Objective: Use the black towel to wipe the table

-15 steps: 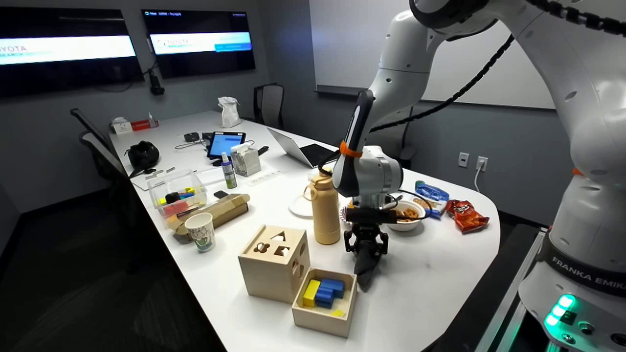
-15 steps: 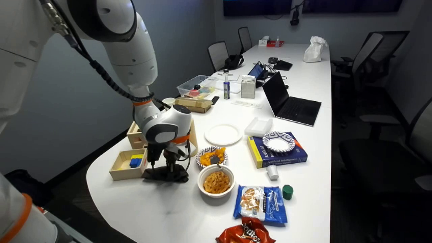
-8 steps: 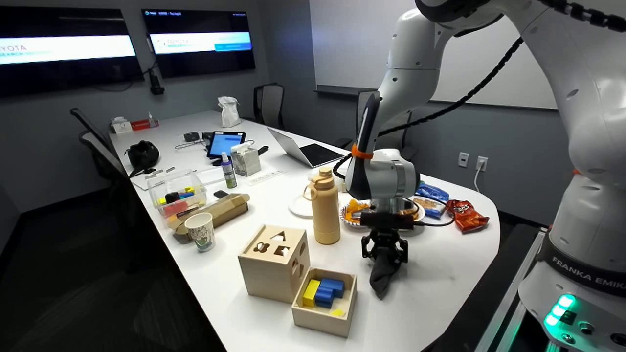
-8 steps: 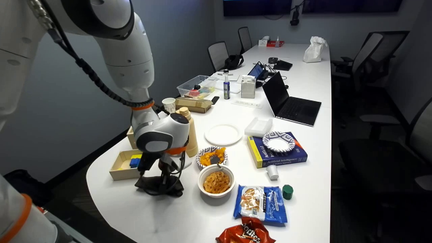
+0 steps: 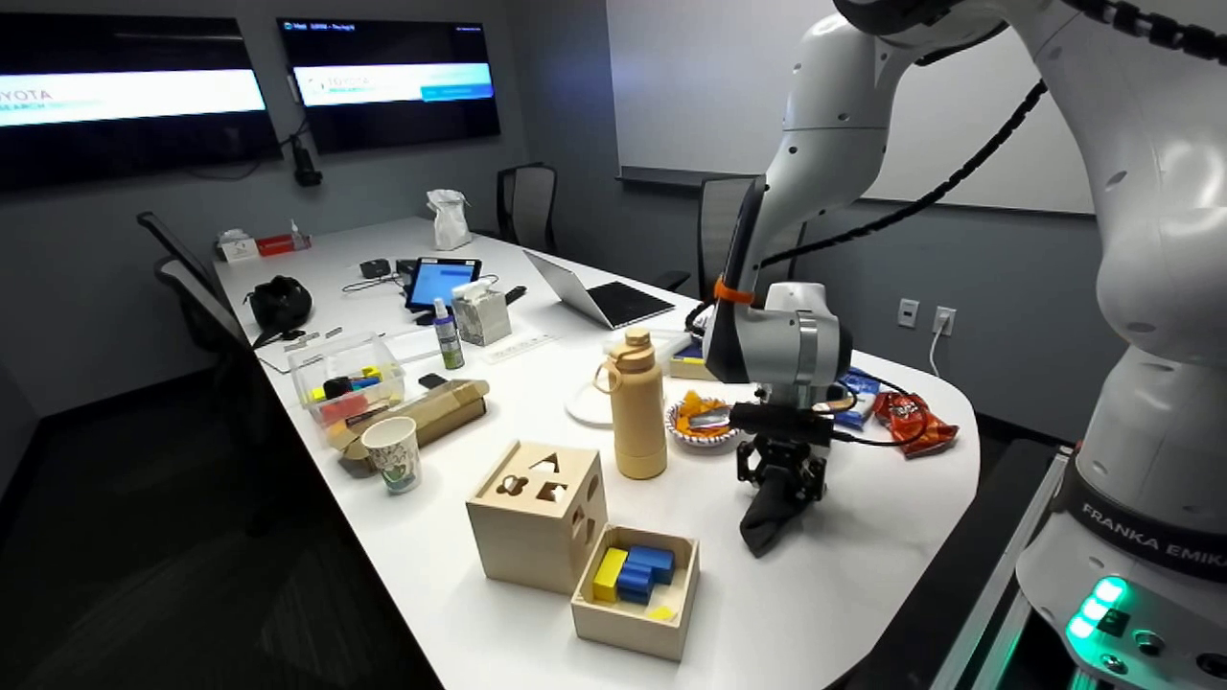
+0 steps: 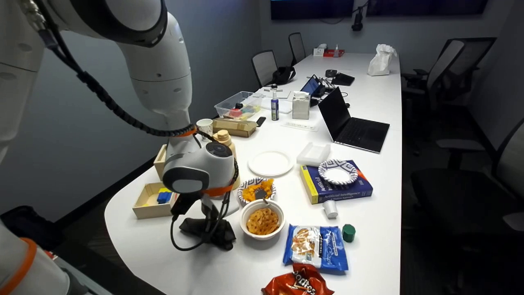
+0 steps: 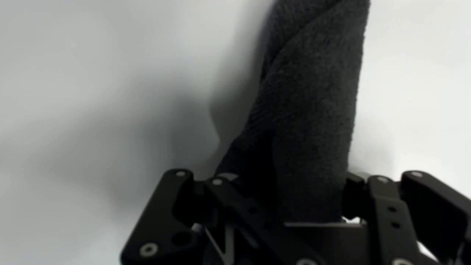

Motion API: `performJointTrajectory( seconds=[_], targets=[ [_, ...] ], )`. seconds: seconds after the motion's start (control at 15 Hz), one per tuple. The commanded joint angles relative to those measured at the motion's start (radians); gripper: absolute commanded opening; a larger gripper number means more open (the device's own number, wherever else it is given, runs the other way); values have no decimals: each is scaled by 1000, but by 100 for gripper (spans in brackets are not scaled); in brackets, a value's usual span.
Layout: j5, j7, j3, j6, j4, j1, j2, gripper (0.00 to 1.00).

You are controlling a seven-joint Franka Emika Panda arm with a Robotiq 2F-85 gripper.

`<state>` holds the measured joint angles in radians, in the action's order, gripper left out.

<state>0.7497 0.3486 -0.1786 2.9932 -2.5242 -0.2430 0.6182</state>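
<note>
The fingers are clenched on the black towel, which is bunched between them and trails out below in a folded strip. It appears to lie against the white table beneath the fingers, though whether all of it touches is hard to tell. The step in hand looks to be the wipe itself; how much is done cannot be judged, and no spill is plain to see. The next move likely calls for light, even pressure and a level sweep over the bare surface around the fingers.

Close by the fingers, a cable loops low in front of the towel and might snag.

Just beside the fingers and towel, in an exterior view, is a white bowl of brown food; a sweep that way could bump it. Slightly farther is a patterned bowl of orange food. On the opposite side, near the fingers, sits a wooden tray of blocks, with a box beyond. A tall bottle, also near, could tip if struck.

Well apart from the fingers lie a blue bag, a red bag and a book.
</note>
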Motion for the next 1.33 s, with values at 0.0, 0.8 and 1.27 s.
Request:
performJointTrajectory(
  seconds=[0.0,0.8,1.27],
  targets=[
    [-7,-39,-27,10,68,-28,31,5],
    [4,-87,-91,-103,127,54,95,5],
    [114,44,-102,-67,-58,58,15,5]
  ],
)
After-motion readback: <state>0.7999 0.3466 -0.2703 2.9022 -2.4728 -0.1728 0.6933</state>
